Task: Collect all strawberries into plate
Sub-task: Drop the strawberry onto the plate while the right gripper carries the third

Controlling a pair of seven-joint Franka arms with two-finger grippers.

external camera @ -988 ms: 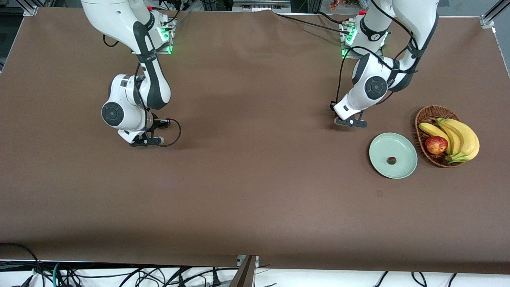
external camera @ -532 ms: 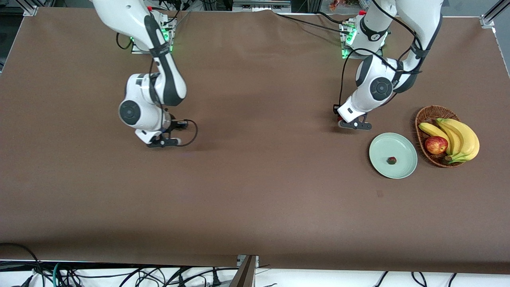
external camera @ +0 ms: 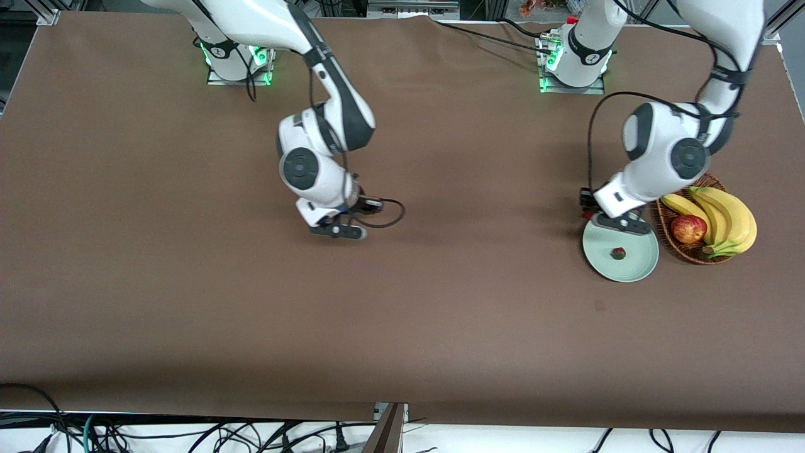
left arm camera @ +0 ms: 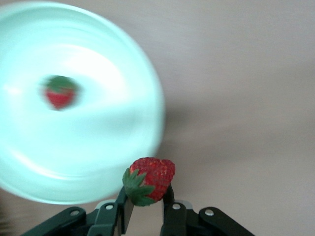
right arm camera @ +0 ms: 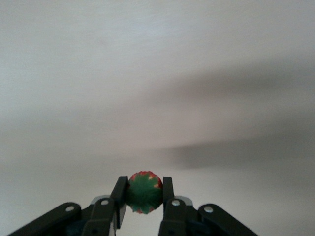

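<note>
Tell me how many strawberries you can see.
3: one strawberry lies on the plate; one in the left gripper by the plate's rim; one in the right gripper above bare table.

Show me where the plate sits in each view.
Front view: the plate lies on the table toward the left arm's end, beside the basket, under the left gripper.
Left wrist view: the plate fills much of the picture, past the strawberry the gripper holds.
Right wrist view: not in it.
Shared landmark: the lone strawberry lying on the plate.
</note>
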